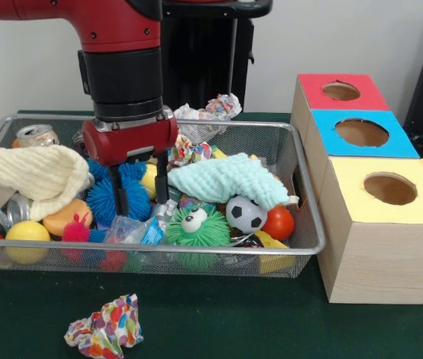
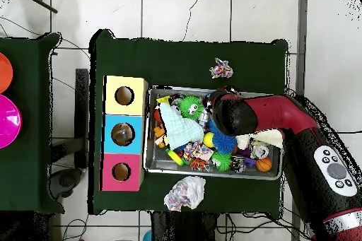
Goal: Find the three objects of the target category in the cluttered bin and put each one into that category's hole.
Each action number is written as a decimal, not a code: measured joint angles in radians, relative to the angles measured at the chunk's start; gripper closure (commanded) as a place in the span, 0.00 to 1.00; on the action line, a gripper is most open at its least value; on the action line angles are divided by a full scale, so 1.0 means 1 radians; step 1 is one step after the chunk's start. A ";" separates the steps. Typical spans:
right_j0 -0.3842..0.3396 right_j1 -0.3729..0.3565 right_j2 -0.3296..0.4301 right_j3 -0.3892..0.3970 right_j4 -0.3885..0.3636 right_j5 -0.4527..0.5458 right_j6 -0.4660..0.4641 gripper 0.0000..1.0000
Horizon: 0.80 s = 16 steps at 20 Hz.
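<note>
The wire bin (image 1: 301,187) sits just beside the three-hole box (image 1: 376,224), full of clutter. My gripper (image 1: 141,196) hangs inside, fingers (image 1: 162,183) apart, empty, in front of the blue spiky ball (image 1: 110,200).

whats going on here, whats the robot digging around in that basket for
A red Sawyer arm has its gripper lowered into a wire mesh bin full of toys, cloths and cans. Its open fingers are in front of a blue spiky ball, gripping nothing yet. Beside the bin stand three wooden boxes with holes on top: red, blue and yellow. A crumpled colourful paper ball lies on the green table in front of the bin, another behind it.
</note>
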<state>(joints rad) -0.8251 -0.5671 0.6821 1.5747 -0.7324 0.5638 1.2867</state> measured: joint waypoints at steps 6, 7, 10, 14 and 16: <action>0.000 0.020 0.000 0.000 -0.031 0.000 0.000 0.00; 0.000 0.025 0.000 0.000 -0.037 0.000 0.000 0.00; -0.001 0.039 0.000 0.000 -0.055 0.000 0.000 0.00; -0.001 0.052 0.000 0.000 -0.072 0.000 0.000 0.00; -0.001 0.059 0.000 0.000 -0.079 0.000 0.000 0.00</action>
<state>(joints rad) -0.8259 -0.5078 0.6818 1.5744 -0.8117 0.5638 1.2867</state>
